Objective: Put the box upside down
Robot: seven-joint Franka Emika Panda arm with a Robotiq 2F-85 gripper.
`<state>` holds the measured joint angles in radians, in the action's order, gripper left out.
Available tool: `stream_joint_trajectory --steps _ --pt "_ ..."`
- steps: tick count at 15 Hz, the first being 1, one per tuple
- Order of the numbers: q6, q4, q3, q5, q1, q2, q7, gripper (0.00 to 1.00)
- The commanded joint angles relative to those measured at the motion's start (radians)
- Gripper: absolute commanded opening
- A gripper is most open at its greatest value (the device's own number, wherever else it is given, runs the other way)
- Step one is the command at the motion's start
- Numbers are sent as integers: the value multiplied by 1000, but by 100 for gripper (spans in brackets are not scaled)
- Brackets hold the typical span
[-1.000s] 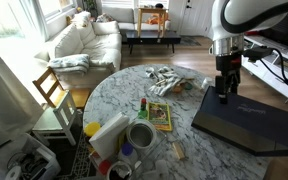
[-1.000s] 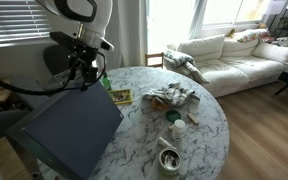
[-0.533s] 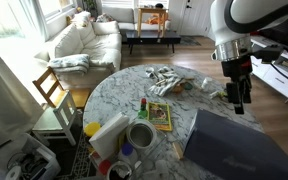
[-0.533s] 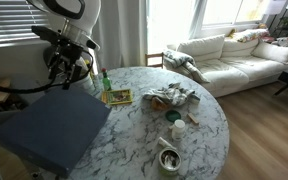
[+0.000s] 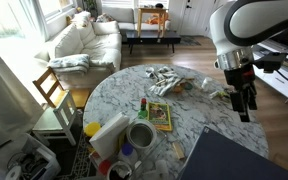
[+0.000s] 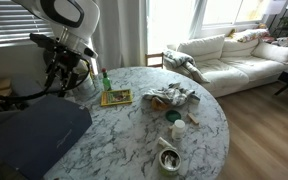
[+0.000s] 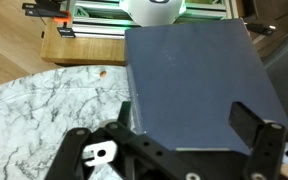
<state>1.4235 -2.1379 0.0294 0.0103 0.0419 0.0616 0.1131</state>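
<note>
Box [image 5: 229,158] lies at about five o'clock in an exterior view, on the edge of the round marble table [image 5: 119,90]. In an exterior view the box [image 6: 34,135] sits at about eight o'clock, and much of it seems to jut out past the table [image 6: 134,135]. The gripper [image 5: 246,108] hangs above it at roughly one o'clock from the box, apart from it, with its jaws spread and nothing between them. The main risk, as a judgement, is that the overhanging part outweighs the part on the marble, so the box tips and slides to the floor. Any downward press or nudge on the outer end would bring that on. A second risk is a poor hold, since the rim is thin and the box is far wider than the open jaws. The wrist view shows what the others do not: the gripper [image 7: 189,125] at the edge of a plain flat face of the box [image 7: 199,70] with its rim in sight. It also shows a wooden shelf [image 7: 84,45] beyond the marble at eleven o'clock. Only the exterior views show the overhang and the orange-and-green packet [image 5: 160,115], which lies well apart from the box at about ten o'clock from it
</note>
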Motion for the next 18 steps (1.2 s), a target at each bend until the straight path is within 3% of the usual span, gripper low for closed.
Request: stream_joint_trajectory --steps 1,10,13,18 --pt "43 -21 13 19 6 12 -33 100" --pt "118 77 31 101 10 132 4 100" --pt "69 134 59 173 10 184 110 100" --pt "97 168 99 183 6 250 252 100"
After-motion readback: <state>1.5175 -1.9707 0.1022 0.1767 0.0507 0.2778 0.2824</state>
